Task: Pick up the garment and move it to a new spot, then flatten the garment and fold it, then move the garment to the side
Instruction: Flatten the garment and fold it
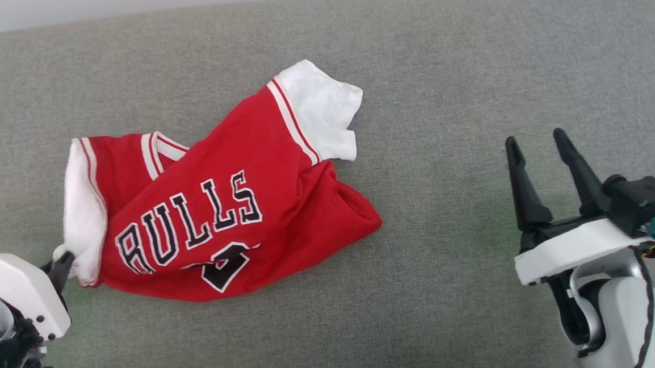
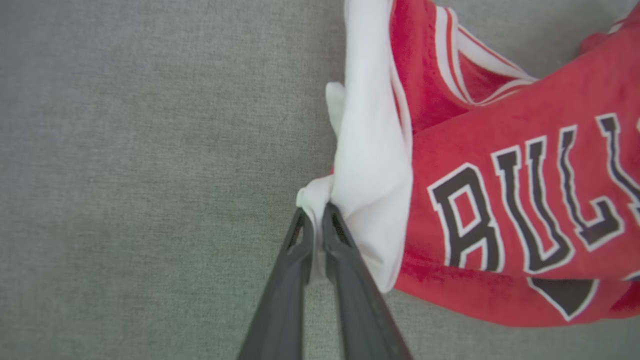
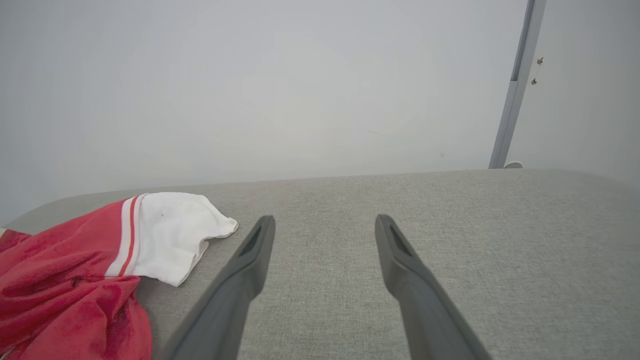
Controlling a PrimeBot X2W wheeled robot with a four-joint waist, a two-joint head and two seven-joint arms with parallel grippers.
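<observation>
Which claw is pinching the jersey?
The left claw, shut on a white corner of the jersey; the right claw stands open, apart from it.

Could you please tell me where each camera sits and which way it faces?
Head view: on the head, looking down at the garment on the grey surface; left gripper lower left, right gripper lower right.
Left wrist view: along the left gripper, shut on the garment's white edge.
Right wrist view: low, across the surface toward a pale wall, past the open right gripper.
Shared: all three show the garment.
</observation>
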